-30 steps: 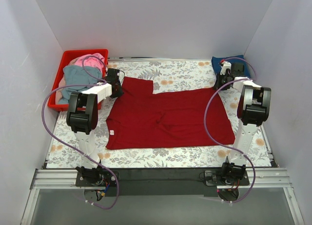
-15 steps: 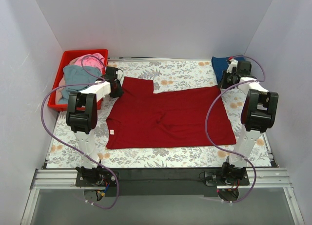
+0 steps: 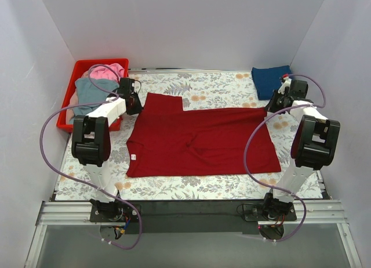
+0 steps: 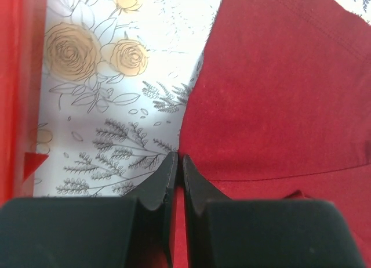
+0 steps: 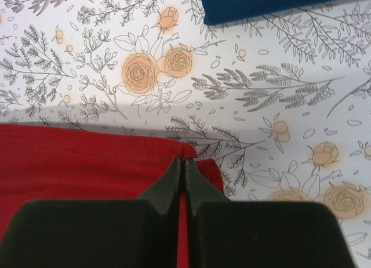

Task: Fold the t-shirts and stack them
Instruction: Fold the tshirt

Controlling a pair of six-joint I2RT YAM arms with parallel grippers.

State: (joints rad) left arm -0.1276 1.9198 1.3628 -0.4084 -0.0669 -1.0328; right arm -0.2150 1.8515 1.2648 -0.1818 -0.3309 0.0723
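Lying nearly flat, the dark red t-shirt point(image 3: 200, 146) is pinched by my left gripper point(image 4: 179, 159) and right gripper point(image 5: 184, 162); its central wrinkles show only overhead.

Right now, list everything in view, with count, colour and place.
dark red t-shirt: one, dark red, spread flat mid-table
navy t-shirt: one, navy blue, folded at the far right corner
grey-blue t-shirt: one, grey-blue, crumpled in the basket
pink t-shirt: one, pink, at the far end of the basket
basket: one, red plastic, far left of the table
tablecloth: one, white with a floral print, covering the table
arms: two, white and black, bolted at the near edge
left claw: one, black, shut on the dark red t-shirt's far left edge
right claw: one, black, shut on the dark red t-shirt's far right corner
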